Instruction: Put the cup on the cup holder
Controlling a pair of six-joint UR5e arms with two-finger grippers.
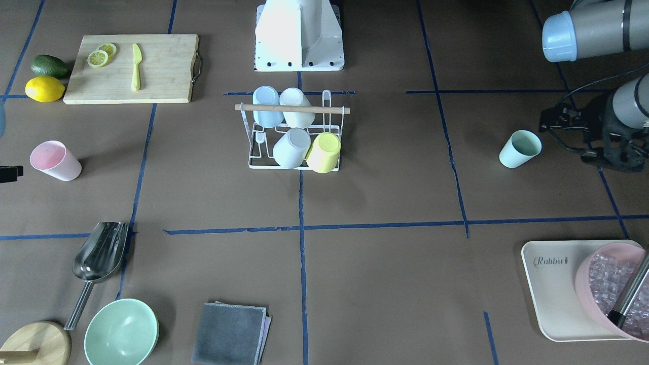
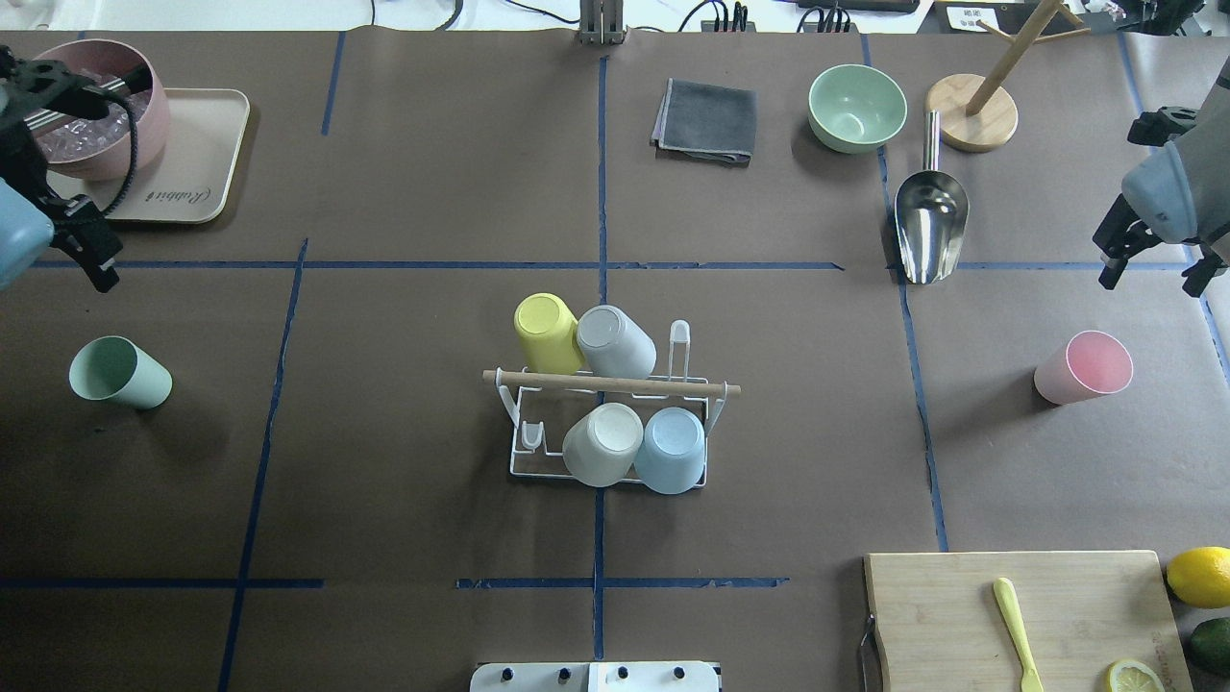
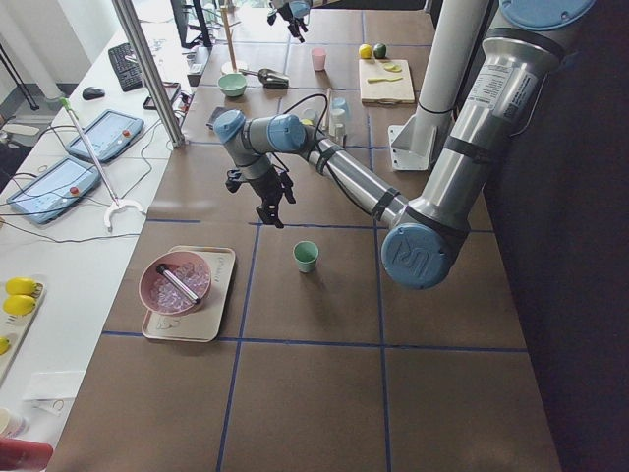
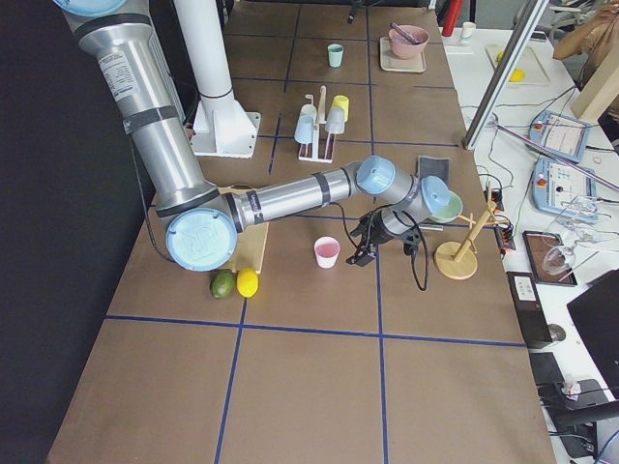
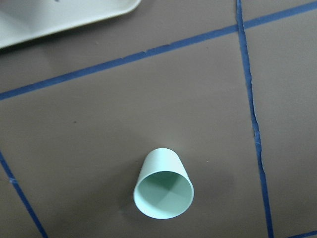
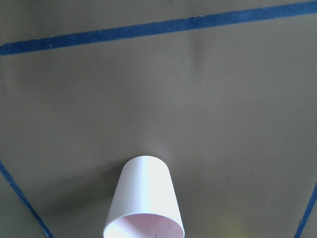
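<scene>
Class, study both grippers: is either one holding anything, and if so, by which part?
Nothing is held. The left gripper and right gripper hang empty; the green cup and pink cup stand free on the table, untouched.

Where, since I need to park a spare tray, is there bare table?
Widest bare: the robot's near-left patch between the green cup, cup holder and robot base. Also open: between cup holder and pink cup, and between tray and gray cloth. Crowded: the far-right corner with bowl, scoop and wooden stand.
</scene>
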